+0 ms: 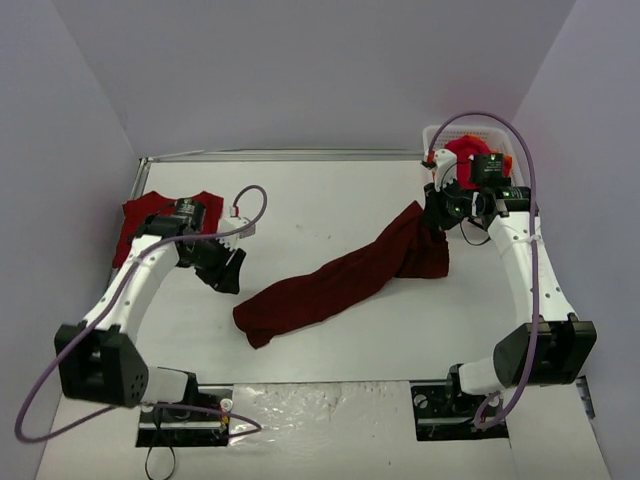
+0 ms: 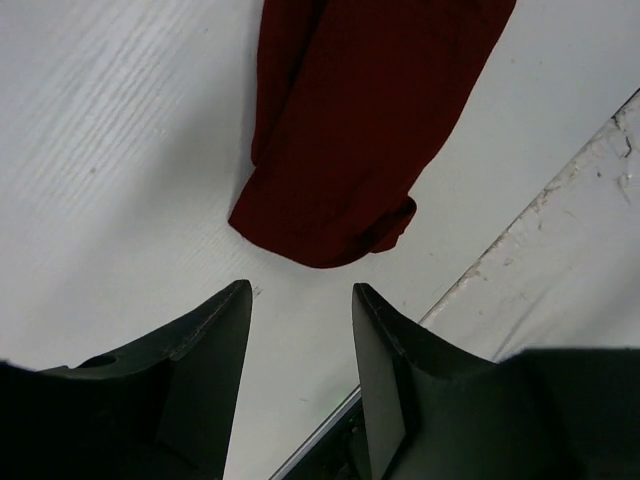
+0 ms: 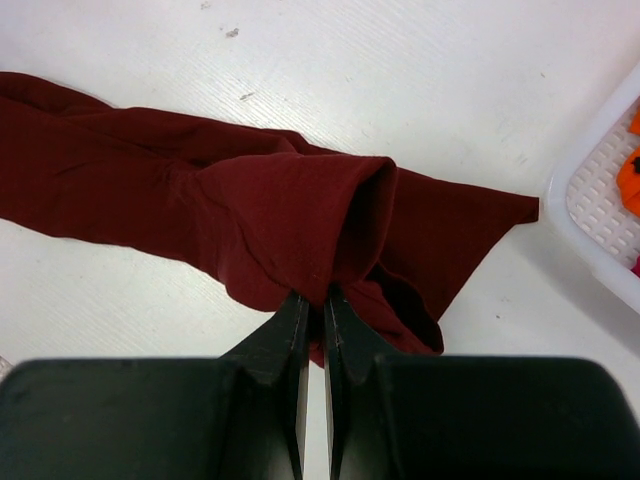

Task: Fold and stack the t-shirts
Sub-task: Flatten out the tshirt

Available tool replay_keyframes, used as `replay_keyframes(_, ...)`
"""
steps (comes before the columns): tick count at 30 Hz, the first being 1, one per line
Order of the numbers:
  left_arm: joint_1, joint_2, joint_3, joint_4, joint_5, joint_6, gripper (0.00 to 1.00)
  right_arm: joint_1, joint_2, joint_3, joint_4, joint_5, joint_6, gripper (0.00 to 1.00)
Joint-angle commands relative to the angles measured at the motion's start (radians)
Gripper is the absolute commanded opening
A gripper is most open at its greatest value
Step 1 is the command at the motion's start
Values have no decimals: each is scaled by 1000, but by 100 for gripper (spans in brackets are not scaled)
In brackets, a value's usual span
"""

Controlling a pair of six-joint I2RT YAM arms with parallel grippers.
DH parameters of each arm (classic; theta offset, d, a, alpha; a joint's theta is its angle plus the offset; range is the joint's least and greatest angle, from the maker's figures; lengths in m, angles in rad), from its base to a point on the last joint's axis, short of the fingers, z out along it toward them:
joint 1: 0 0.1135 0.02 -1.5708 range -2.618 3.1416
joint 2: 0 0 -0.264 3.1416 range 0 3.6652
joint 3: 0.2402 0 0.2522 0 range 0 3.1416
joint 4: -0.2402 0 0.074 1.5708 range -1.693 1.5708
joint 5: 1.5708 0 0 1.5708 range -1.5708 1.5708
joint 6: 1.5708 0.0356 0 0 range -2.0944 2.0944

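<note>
White desk (image 1: 330, 200) under everything, closed in by pale grey walls on three sides. Across its middle, dark maroon shirt (image 1: 340, 280), bunched into a long rope running diagonally from near left to far right. Near end slack and rounded on the desk, far end raised and gathered at the right hand. At the far left edge, brighter red shirt (image 1: 140, 212), spread flat, partly hidden behind the left arm. In the far right corner, white lattice basket (image 1: 437, 131), just behind the right wrist, holding a red bundle (image 1: 463, 150) with a scrap of orange cloth (image 1: 506, 160) at its right side. In the right wrist view, only one corner of the basket, with orange cloth showing over the rim. Right hand (image 1: 436, 215) clamped on a fold of the dark maroon shirt, fingers almost touching, cloth bulging up over the tips, a flat corner of the same shirt fanned out on the desk beyond. Left hand (image 1: 228, 272) parted and empty, pointing down at the desk between the brighter red shirt and the near end of the dark maroon shirt, touching neither. In its own wrist view, that rounded maroon end just ahead of the fingertips, bare desk in the gap between them.
</note>
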Motion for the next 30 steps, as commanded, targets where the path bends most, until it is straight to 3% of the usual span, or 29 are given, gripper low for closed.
replay_keyframes(1, 1, 134, 63, -52, 129, 48, 43, 0, 10, 3, 28, -5, 11, 0)
replay_keyframes(5, 11, 284, 123, -123, 200, 130, 44, -2, 22, 0, 31, 6, 9, 0)
replay_keyframes(9, 13, 416, 161, -192, 180, 179, 43, 0, 31, 0, 33, 15, 7, 0)
replay_keyframes(21, 16, 522, 181, -186, -59, 147, 39, -2, 69, -2, 41, 13, -3, 0)
replay_keyframes(30, 17, 614, 169, -178, -53, 156, 39, 0, 85, -12, 48, 6, -11, 0)
